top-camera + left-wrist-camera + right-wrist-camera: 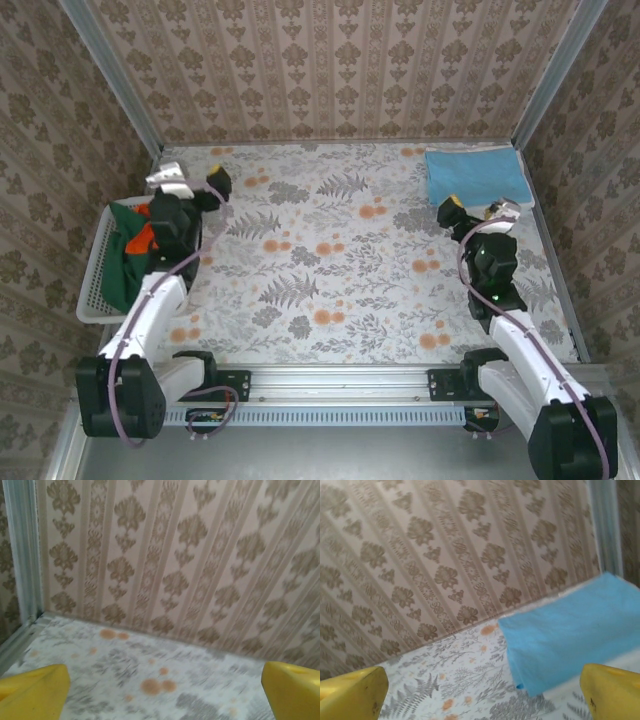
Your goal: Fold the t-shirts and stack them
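Note:
A folded light blue t-shirt (475,175) lies flat at the table's back right corner, and it also shows in the right wrist view (565,640). A dark green t-shirt (125,255) and a bright orange one (143,237) sit crumpled in the white basket (95,290) at the left. My left gripper (192,183) hovers open beside the basket's far end, its yellow fingertips (32,692) wide apart over bare table. My right gripper (475,212) stands open just in front of the blue shirt, nothing between its fingertips (612,692).
Patterned walls close in the table on the left, back and right. The floral tablecloth (330,250) stretches between the two arms. A metal rail (340,385) with both arm bases runs along the near edge.

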You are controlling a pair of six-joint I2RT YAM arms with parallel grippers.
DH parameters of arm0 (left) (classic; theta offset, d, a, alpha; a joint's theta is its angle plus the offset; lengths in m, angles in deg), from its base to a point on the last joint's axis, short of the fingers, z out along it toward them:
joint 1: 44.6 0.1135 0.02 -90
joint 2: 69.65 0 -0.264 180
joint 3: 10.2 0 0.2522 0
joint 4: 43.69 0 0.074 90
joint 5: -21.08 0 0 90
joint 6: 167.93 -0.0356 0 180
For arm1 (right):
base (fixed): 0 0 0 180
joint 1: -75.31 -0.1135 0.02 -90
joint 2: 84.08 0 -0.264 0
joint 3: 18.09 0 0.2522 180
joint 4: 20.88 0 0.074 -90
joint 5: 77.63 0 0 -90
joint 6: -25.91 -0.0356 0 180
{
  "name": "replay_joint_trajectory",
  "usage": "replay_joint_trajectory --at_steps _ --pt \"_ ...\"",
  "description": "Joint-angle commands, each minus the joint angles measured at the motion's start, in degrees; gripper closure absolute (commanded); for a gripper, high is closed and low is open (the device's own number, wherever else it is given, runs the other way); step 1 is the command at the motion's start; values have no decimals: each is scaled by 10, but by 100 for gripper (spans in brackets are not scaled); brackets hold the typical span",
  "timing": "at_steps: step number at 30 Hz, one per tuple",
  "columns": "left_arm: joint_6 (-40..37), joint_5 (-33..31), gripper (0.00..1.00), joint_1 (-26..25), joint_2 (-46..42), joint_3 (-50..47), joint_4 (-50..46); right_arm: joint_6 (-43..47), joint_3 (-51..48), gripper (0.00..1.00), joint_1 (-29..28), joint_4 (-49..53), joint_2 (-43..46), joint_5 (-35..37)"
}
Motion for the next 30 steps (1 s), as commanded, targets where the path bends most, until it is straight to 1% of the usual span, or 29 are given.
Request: replay_joint_trajectory --at_steps 1,2,5,6,7,8,9,11,13,14,16,18,20,21,22,23,25,26,28,29,30 --pt "167 48 0 30 -5 57 -143 -91 19 0 25 59 27 -65" --pt "201 58 0 44 -3 61 -155 -100 11 0 34 43 39 -99" --pt "264 85 0 82 0 54 -149 -179 -39 0 53 -48 64 -111" --pt "270 85 0 90 3 58 -161 -203 -34 0 61 -42 56 -129" --pt "269 69 0 94 9 75 -199 -209 -7 0 65 -18 34 -181" --pt "265 47 0 97 18 98 -254 -198 19 1 54 -2 5 -227" --pt "255 14 0 100 36 136 -348 -182 50 1 30 28 -30 -253" --pt "230 -42 0 102 77 206 -479 -136 99 0 -51 101 -82 -224" --pt "219 -89 0 114 116 256 -575 -60 157 1 -156 181 -144 -169" --pt "216 -100 0 125 124 266 -598 -37 184 1 -195 214 -177 -149" --pt "205 -134 2 150 128 264 -610 -9 229 6 -262 253 -249 -134" --pt "192 -155 3 173 129 252 -600 -1 247 10 -303 248 -300 -139" --pt "181 -150 7 200 149 255 -609 20 252 12 -334 230 -339 -145" --pt "181 -135 9 218 165 262 -623 34 255 12 -345 226 -356 -140" --pt "173 -106 11 236 181 268 -631 35 260 13 -351 229 -367 -136" --pt "164 -84 13 249 194 272 -637 30 261 15 -351 225 -375 -145" --pt "136 -50 16 263 217 282 -643 20 246 16 -351 191 -380 -162" --pt "125 -45 18 266 229 292 -655 13 237 17 -350 173 -384 -169" --pt "117 -47 19 264 246 304 -678 1 232 18 -351 153 -398 -181" --pt "124 -57 21 267 248 304 -692 -2 235 19 -351 153 -407 -187" --pt "136 -74 25 269 246 303 -709 -3 240 20 -350 157 -414 -193"
